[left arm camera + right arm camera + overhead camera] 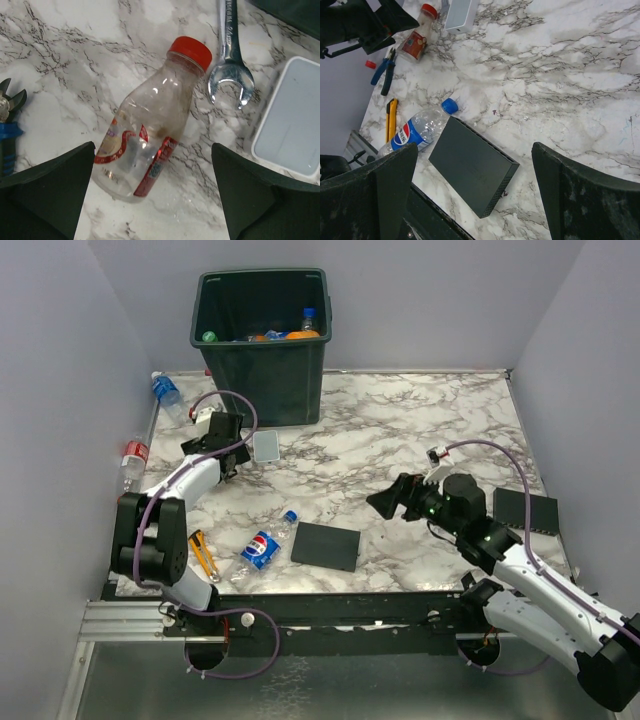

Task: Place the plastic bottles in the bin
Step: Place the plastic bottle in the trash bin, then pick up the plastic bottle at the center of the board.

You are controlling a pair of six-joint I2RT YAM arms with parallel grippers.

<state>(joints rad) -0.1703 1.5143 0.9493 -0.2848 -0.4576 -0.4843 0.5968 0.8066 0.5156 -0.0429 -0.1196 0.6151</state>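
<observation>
Light is bright and even, probably from overhead. In the top view the marble table (420,430) is well lit, with only a soft shadow at the foot of the bin (262,360), whose inside stays dark. In the left wrist view small glints sit on the bottle (145,135) and the wrench (227,55). The left gripper's fingers (45,200) in the lower corners look soft. The right wrist view is sharp mid-frame and dim at upper left.

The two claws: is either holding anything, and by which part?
Nothing is held. The left gripper stands open above a red-capped bottle lying on the table; the right gripper is open and empty too.
</observation>
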